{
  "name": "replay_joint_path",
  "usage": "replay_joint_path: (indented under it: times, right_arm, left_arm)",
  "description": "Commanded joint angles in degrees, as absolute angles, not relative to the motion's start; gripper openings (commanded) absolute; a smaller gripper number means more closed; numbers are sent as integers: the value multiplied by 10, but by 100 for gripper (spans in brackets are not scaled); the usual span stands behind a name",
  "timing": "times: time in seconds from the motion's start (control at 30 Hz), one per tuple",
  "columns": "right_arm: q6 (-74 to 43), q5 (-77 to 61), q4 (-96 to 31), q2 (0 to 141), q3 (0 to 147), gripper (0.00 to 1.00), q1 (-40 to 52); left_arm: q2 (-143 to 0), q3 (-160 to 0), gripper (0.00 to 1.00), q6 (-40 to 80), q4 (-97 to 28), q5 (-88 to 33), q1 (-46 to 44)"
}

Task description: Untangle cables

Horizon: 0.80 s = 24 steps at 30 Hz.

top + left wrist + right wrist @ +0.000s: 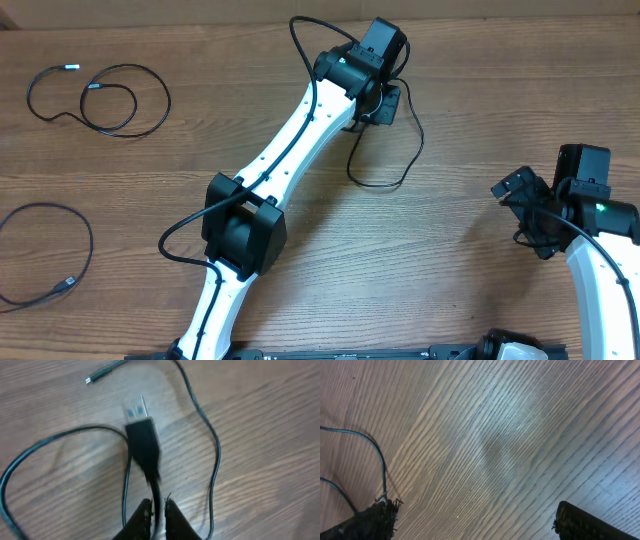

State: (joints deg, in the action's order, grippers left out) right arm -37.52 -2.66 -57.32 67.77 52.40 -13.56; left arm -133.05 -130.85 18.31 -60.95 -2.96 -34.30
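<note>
Three thin black cables lie apart on the wooden table. One cable (417,140) loops just right of my left gripper (383,102) at the top centre. In the left wrist view my left gripper (158,505) is shut on this cable just behind its black USB plug (143,437); its other small tip (102,372) lies further off. A second cable (125,98) lies looped at the far upper left. A third cable (50,250) curves at the lower left edge. My right gripper (512,187) (475,517) is open and empty over bare wood at the right.
The left arm (290,150) stretches diagonally across the middle of the table, with its own thicker black cord along it. A thin dark cord (381,462) shows at the left edge of the right wrist view; I cannot tell which cord it is.
</note>
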Motion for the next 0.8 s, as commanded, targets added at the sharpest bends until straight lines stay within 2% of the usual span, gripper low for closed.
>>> replay_joint_path:
  times: [0.0,0.1,0.17,0.23,0.27,0.3,0.37,0.53,0.6,0.67,0.77]
  right_arm:
    - [-379,-49,-566,673,533,100,-139]
    - [-379,-48,-567,677,532,100,-139]
    - [-379,-48,-569,681,532,100,-139]
    - [-379,-48,-569,682,529,100,-139]
    - [-379,-48,-569,682,528,100,-139]
    - [-379,-48,-569,682,527,100,-139]
    - [-379,-48,-568,682,527,100,-139]
    - [-379,-48,-568,682,527,100,-139]
    - [-379,-48,-569,682,527,100,-139]
    - [-379,-48,-568,682,525,100,-139]
    - [-379,-48,-568,682,525,100,-139]
  left_arm:
    - [-1336,-1310,15,202,-576,-41,-341]
    - [-1338,-1307,15,229,-538,-41,-345]
    - [-1338,-1300,19,232,-517,-41,-349]
    - [-1338,-1298,44,232,-522,-41,-349]
    - [-1338,-1298,50,232,-526,-41,-349]
    - [-1338,-1298,64,232,-536,-41,-349]
    - [-1338,-1298,100,232,-563,-41,-349]
    - [-1338,-1294,100,215,-648,-56,-350]
    - [-1338,-1294,100,127,-672,-84,-353]
    - [-1338,-1294,99,-37,-715,-94,-361]
    - [-1338,-1293,100,-122,-735,-104,-369]
